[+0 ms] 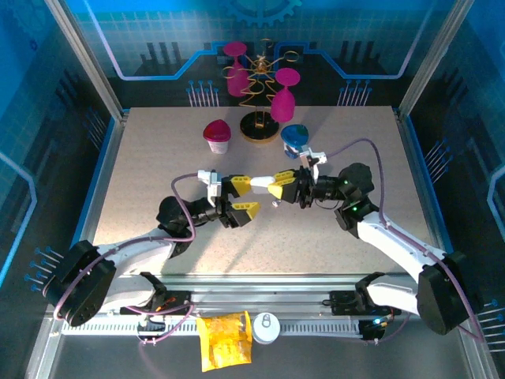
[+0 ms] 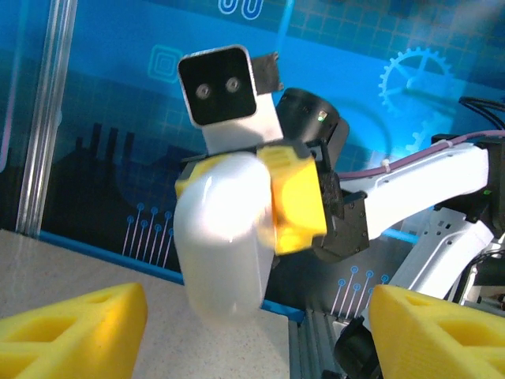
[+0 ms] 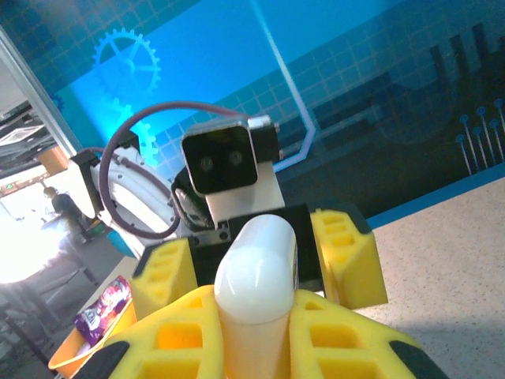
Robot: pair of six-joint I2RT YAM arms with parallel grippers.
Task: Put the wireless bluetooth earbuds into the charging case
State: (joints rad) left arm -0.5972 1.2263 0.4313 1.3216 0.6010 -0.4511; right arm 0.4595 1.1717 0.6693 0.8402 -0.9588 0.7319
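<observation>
My right gripper (image 3: 254, 335), with its ribbed yellow foam fingers (image 3: 177, 339), is clamped on a glossy white pill-shaped plastic case (image 3: 251, 288). The case stands upright between them, rounded end far from me. Just beyond, the left gripper (image 3: 254, 268) faces me, its yellow fingers spread either side of the case and apart from it. Above them sits a white camera block (image 3: 225, 178) with a dark two-lens face, and a purple cable (image 3: 118, 170) loops behind.

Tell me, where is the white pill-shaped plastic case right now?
The right wrist view shows the white pill-shaped plastic case clamped in the right pincer; from above, that is over the middle of the speckled table, facing the open left pincer.
</observation>
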